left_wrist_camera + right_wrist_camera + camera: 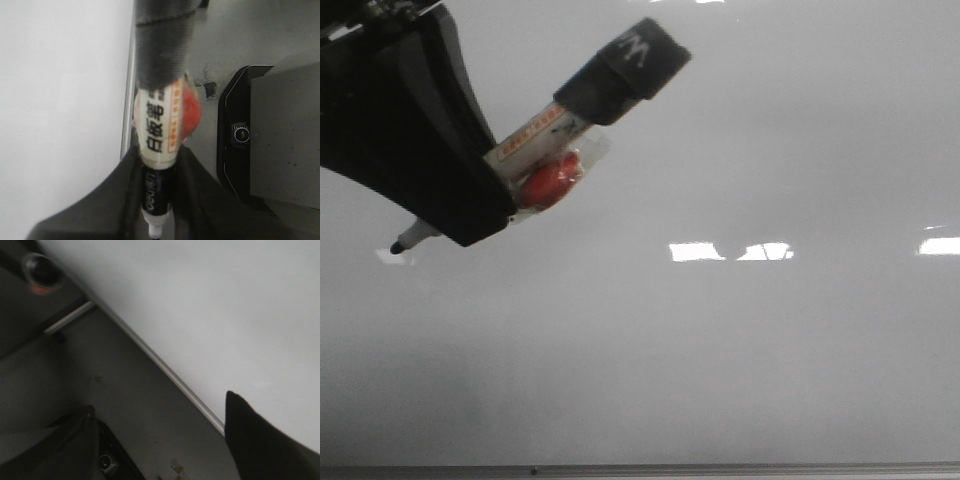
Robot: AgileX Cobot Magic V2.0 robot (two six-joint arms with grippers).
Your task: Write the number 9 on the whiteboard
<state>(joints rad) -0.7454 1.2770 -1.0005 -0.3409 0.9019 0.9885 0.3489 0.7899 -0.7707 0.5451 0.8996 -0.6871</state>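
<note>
Gripping a whiteboard marker [555,150] between closed black fingers, the left gripper [470,215] hangs at the upper left of the front view over the whiteboard [740,350]. The marker lies tilted: its black tip [397,245] points down-left, in the air above the board surface, while its dark capped rear end [625,72] sticks up to the right. A white label with red print and a red blob sit on the barrel just beside the fingers. No drawn stroke of the number 9 shows on the glossy board; only bright glare patches [730,251] lie across its middle. A thin grey edge strip [720,468] runs along the board's near side. In the right wrist view, the right gripper's dark fingers [265,440] show partly beside the board edge, gripping nothing visible; it is open.
</note>
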